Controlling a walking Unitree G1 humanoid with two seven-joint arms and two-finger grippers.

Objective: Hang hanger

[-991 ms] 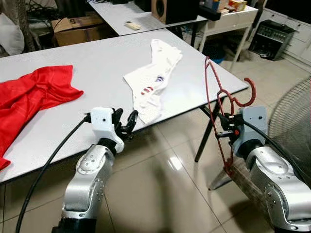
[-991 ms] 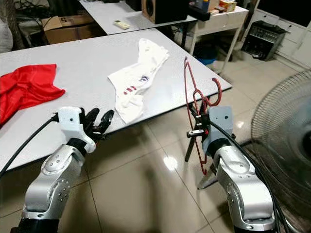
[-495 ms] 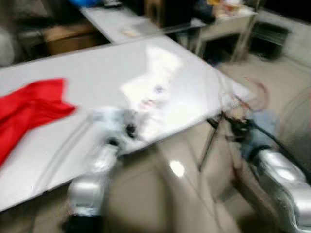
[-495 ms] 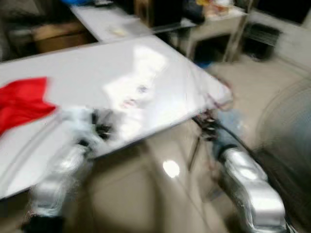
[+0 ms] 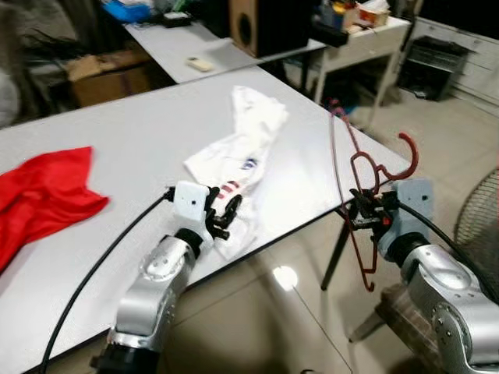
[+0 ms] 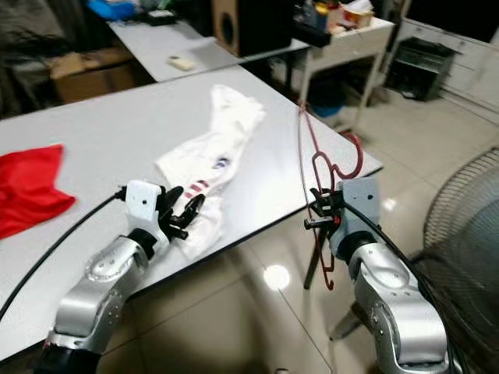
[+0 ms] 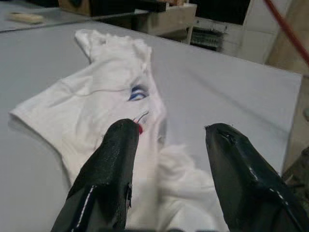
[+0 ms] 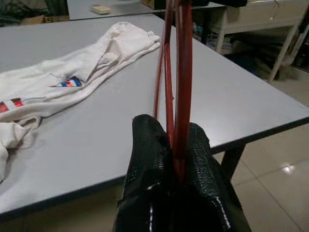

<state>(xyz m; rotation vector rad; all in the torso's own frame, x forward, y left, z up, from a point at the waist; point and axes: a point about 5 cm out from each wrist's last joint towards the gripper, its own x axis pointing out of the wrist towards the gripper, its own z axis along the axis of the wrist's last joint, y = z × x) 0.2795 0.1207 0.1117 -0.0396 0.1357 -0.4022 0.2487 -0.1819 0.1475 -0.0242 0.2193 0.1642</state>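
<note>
The right gripper [image 5: 364,212] clamps the red wire hanger [image 5: 352,167] upright; the left gripper [image 5: 224,212] hovers spread above the white shirt [image 5: 238,152].

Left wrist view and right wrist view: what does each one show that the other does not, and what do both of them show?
The left wrist view alone shows the left gripper, its fingers open just above the near end of the white garment.

The right wrist view alone shows the right gripper, shut on the red hanger, and a table leg over the tiled floor.

Both show the white garment lying on the grey table, and the remote control on a farther table.
</note>
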